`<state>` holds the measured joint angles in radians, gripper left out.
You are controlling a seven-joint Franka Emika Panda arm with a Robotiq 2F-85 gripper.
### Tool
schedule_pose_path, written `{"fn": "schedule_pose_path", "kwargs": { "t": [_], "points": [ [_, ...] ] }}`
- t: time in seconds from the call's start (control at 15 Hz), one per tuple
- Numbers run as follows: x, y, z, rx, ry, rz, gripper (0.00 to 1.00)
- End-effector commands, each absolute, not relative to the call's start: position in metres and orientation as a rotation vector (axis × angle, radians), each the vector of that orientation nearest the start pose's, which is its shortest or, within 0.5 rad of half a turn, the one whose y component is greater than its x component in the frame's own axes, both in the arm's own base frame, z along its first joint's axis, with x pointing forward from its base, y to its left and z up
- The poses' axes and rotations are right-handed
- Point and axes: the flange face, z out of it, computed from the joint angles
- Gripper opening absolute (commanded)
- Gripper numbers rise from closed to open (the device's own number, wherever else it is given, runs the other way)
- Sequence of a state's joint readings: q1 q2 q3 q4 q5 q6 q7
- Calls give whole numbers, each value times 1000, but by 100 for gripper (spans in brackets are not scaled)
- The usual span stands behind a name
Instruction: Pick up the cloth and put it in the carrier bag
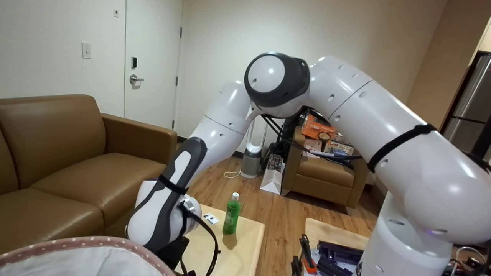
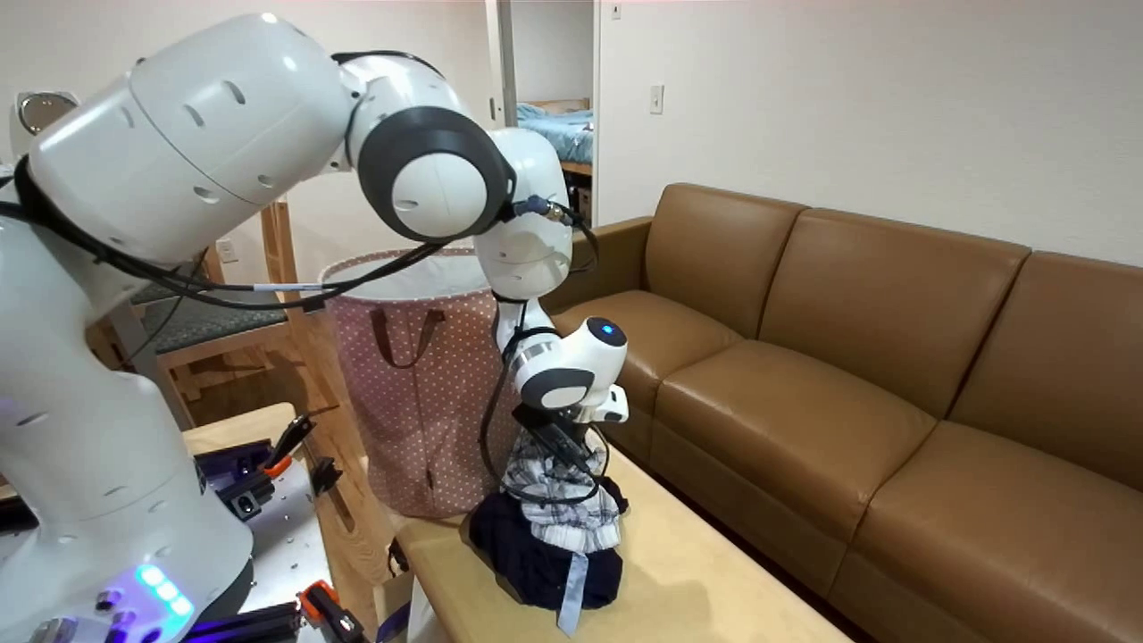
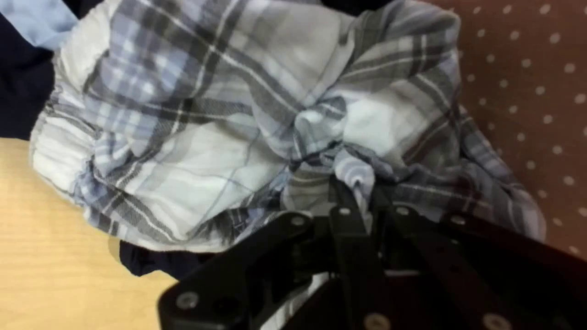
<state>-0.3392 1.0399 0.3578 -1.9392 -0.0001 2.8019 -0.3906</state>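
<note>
Limp grey, blue-grey and white plaid cloth (image 3: pixel 206 137), one tuft pinched

Step in hand, as judged: the lift, best done straight up and slowly, pinch firm, lest the dark navy fabric heap (image 2: pixel 513 558) underneath be dragged along. The hem should clear the top of the tall, soft, pink, white-dotted carrier bag (image 2: pixel 384 420) before any move across; release once the bulk is over its round mouth.

Black two-fingered pincer (image 3: pixel 359 199): fingers nearly together, a twisted tuft of the cloth between them.

Position: cloth directly below the pincer, gathered at the pinch, spreading down to the heap on the pale wood-grained tabletop (image 2: pixel 688 563) (whether its hem rests or hangs just clear cannot be told). Bag just beside, left and far of it in an exterior view.
</note>
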Motion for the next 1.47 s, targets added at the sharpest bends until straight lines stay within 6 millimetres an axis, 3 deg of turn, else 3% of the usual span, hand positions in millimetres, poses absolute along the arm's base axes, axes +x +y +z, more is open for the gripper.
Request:
{"fn": "schedule_pose_path", "kwargs": {
  "t": [0.0, 0.4, 0.47, 0.6, 0.87, 1.0, 1.4],
  "points": [
    [535, 27, 41, -2810, -315, 30, 7],
    [523, 38, 152, -2931, -301, -257, 7],
    [546, 33, 114, -2888, -333, -176, 10],
    [536, 38, 142, -2914, -334, -225, 10],
    [531, 33, 150, -2942, -292, -204, 7],
    [528, 29, 185, -2985, -270, -315, 7],
    [510, 48, 316, -3038, -298, -785, 7]
  ]
}}
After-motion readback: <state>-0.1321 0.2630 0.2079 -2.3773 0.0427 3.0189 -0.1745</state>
